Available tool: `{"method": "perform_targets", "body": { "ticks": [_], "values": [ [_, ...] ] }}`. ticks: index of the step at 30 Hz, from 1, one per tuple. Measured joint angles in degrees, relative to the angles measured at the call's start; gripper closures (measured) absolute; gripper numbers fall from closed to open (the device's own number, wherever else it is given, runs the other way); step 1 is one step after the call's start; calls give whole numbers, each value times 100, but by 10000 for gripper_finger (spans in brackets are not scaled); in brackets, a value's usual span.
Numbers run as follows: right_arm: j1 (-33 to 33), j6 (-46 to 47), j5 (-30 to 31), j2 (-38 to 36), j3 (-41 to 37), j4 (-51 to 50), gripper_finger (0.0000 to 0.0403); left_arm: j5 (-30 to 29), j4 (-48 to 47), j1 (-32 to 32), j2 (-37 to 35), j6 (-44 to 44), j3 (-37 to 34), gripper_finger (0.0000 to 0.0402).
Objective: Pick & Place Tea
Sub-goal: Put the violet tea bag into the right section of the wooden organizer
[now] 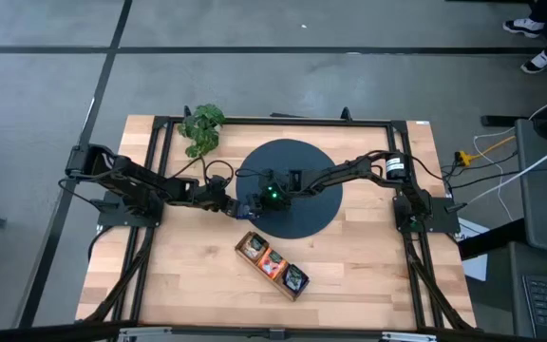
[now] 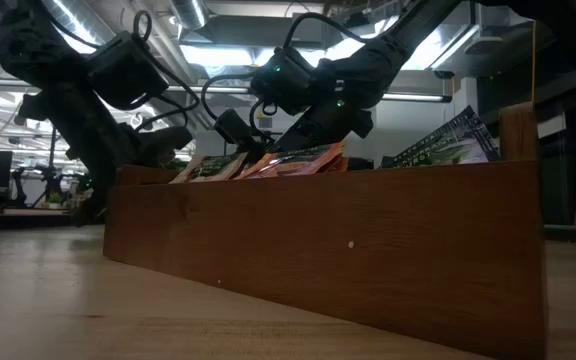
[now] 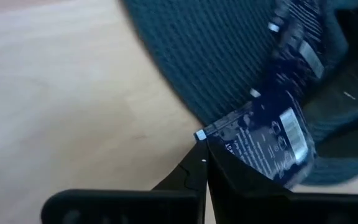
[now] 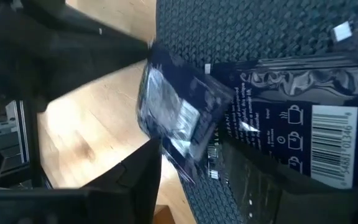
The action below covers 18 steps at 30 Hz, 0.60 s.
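Light wooden tabletop (image 1: 188,266) carries a dark round mat (image 1: 316,214). At the mat's left edge, the left gripper (image 3: 205,163) is clamped on a corner of a blue tea sachet (image 3: 272,140). Beside it, the right gripper (image 1: 266,182) stands with fingers spread over the mat. A wooden tray (image 1: 272,265) of sachets sits nearer the front.

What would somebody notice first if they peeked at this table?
Two dark robot arms meet in the middle, over the near-left edge of a dark round mat. The left gripper is shut on the corner of a blue tea packet, and the right gripper is open beside it. Nearer the front edge sits a wooden tray already holding packets.
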Motion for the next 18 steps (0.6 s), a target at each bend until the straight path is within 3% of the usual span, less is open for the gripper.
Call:
{"method": "perform_targets", "body": {
  "ticks": [11,18],
  "values": [
    [0,-54,37,15,-7,60,260,420,986,-9,603,56,32,396],
    [0,-311,43,28,-13,49,341,472,768,2,178,550,-1,394]
  ]
}}
